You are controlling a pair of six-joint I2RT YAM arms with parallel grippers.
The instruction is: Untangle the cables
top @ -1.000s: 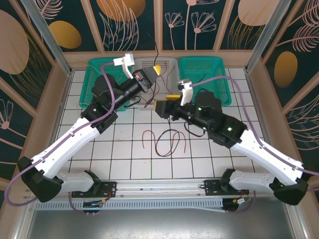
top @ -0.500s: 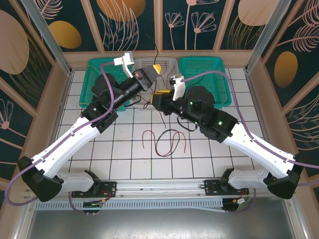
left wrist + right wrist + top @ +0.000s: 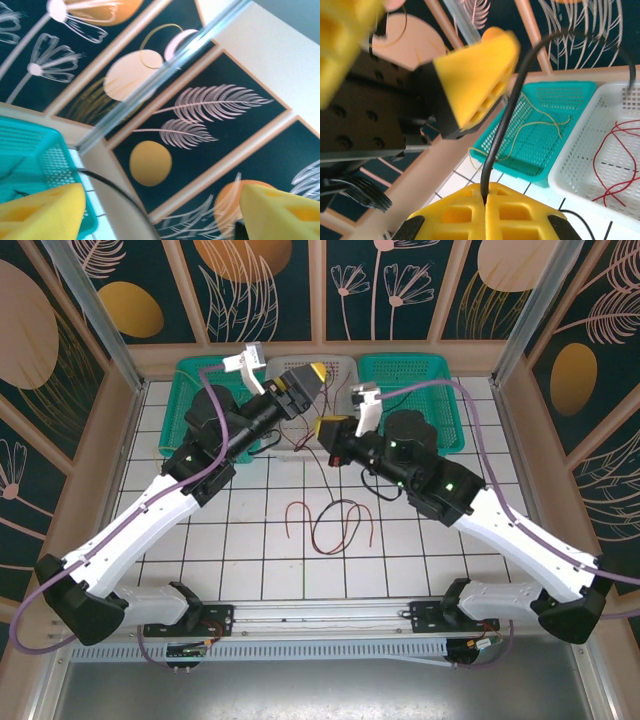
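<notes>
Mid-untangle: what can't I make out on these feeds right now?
1. Top view: most of the white basket's contents, behind the left gripper.
2. Left wrist view: black cable blurred, runs off the bottom edge.
3. Right wrist view: red cables cut off by the right edge.

At the back of the table (image 3: 250,560) stand, in a row, the left basket (image 3: 190,375), the middle basket (image 3: 340,365) and the right basket (image 3: 415,380). The left and middle ones have cables (image 3: 540,122) in them. Some loose cables (image 3: 335,525) lie on the table in front. The left gripper (image 3: 312,375) hangs over the middle basket. The right gripper (image 3: 322,432) is in front of it, a cable (image 3: 502,120) between its fingers (image 3: 460,215).
</notes>
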